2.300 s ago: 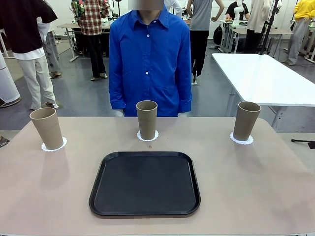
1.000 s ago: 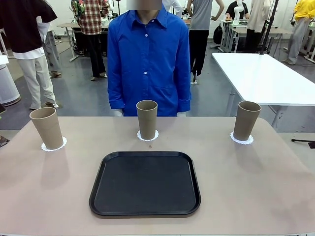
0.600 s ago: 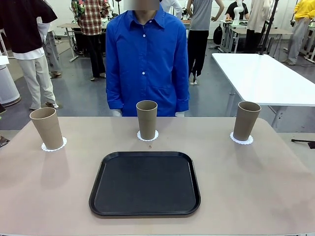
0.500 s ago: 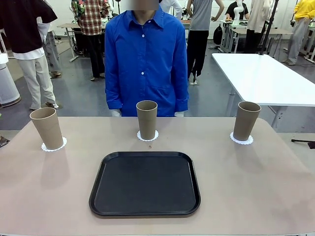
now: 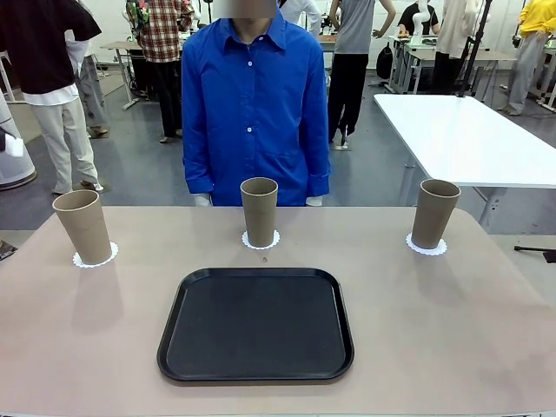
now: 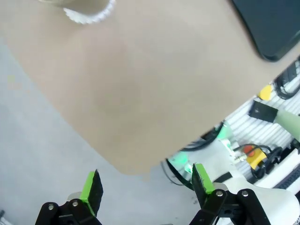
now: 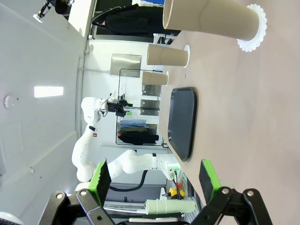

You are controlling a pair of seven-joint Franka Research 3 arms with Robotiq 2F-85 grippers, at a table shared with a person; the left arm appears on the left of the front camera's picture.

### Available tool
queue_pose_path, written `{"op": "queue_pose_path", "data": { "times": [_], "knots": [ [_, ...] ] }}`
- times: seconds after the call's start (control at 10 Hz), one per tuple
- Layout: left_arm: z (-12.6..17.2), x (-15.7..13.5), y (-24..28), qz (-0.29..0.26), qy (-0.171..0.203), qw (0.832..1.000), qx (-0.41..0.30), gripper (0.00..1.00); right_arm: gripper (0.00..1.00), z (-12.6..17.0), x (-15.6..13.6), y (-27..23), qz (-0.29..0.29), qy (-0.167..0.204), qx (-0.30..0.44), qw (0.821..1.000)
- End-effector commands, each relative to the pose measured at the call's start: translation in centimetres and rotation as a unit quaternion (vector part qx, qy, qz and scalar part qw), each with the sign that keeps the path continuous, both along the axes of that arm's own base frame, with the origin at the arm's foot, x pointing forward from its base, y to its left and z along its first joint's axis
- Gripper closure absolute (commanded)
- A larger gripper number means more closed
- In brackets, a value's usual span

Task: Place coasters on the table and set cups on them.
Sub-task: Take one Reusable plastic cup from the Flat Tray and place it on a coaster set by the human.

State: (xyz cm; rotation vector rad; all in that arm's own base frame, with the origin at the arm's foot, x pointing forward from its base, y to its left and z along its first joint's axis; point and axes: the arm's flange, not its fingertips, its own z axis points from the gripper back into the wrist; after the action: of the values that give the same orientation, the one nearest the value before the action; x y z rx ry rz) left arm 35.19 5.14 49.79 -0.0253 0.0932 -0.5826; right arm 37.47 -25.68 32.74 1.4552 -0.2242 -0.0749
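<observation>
Three cups stand upright on the worktop [image 5: 452, 330], each on its own coaster, in a row along the far half. The left cup [image 5: 82, 226] sits near the far left corner on a white scalloped coaster [image 5: 95, 258] that peeks out around its base. The middle cup [image 5: 259, 211] stands at the middle of the far edge on its coaster [image 5: 261, 241], directly in front of a person in a blue shirt [image 5: 254, 113] who stands at the far side. The right cup [image 5: 434, 213] is near the far right corner on the third coaster [image 5: 426, 248]. The three are well apart from one another.

Nearer the robot's edge, in the middle of the worktop, lies a black tray [image 5: 256, 323] with rounded corners and nothing on it. A small dark speck rests on the worktop between the tray's far rim and the middle coaster.

The left end effector [image 6: 146, 183] hangs over the worktop's rounded corner and the grey floor beyond it, its green-padded fingers [image 6: 92, 183] spread wide with nothing between them; a coaster's scalloped edge shows at the top of that view. The right end effector [image 7: 154, 176] is likewise spread wide and empty, looking along the worktop with the nearest cup and its coaster lying sideways at the top of its view, the tray and the other two cups farther off.

A white table [image 5: 460, 139] stands behind to the right.
</observation>
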Motion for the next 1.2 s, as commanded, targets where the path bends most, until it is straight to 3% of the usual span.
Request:
{"op": "queue_pose_path", "data": {
  "times": [0.0, 0.1, 0.2, 0.3, 0.4, 0.5, 0.8, 1.1],
  "knots": [
    [-1.3, -2.2, -0.9, 0.008, 0.005, 0.999, -0.038, 0.0, 0.0, 0.0, 0.0, 0.0, 0.001, 0.005, -0.004, 1.0],
    [-0.9, -1.7, -0.4, -0.008, -0.02, 0.999, -0.033, 0.0, 0.0, 0.0, 0.0, 0.0, 0.001, 0.005, -0.004, 1.0],
    [-0.9, -1.2, -0.5, 0.002, 0.016, 1.0, -0.012, 0.0, 0.0, 0.0, 0.0, 0.0, 0.001, 0.005, -0.004, 1.0],
    [-1.2, -1.8, -0.6, -0.002, 0.014, 1.0, -0.021, 0.0, 0.0, 0.0, 0.0, 0.0, 0.001, 0.005, -0.004, 1.0],
    [-1.8, -0.7, 1.6, -0.004, 0.01, 0.984, -0.176, 0.0, 0.0, 0.0, 0.0, 0.0, 0.001, 0.005, -0.004, 1.0],
    [-1.5, 0.9, 3.9, 0.014, -0.006, 0.958, -0.287, 0.0, 0.0, 0.0, 0.0, 0.0, 0.001, 0.005, -0.004, 1.0],
    [-2.7, 1.7, 9.1, 0.068, -0.027, 0.894, -0.443, 0.0, 0.0, 0.0, 0.0, 0.0, 0.001, 0.005, -0.004, 1.0],
    [-3.7, 2.1, 14.9, 0.095, -0.002, 0.844, -0.528, 0.0, 0.0, 0.0, 0.0, 0.0, 0.001, 0.005, -0.004, 1.0]
  ]
}}
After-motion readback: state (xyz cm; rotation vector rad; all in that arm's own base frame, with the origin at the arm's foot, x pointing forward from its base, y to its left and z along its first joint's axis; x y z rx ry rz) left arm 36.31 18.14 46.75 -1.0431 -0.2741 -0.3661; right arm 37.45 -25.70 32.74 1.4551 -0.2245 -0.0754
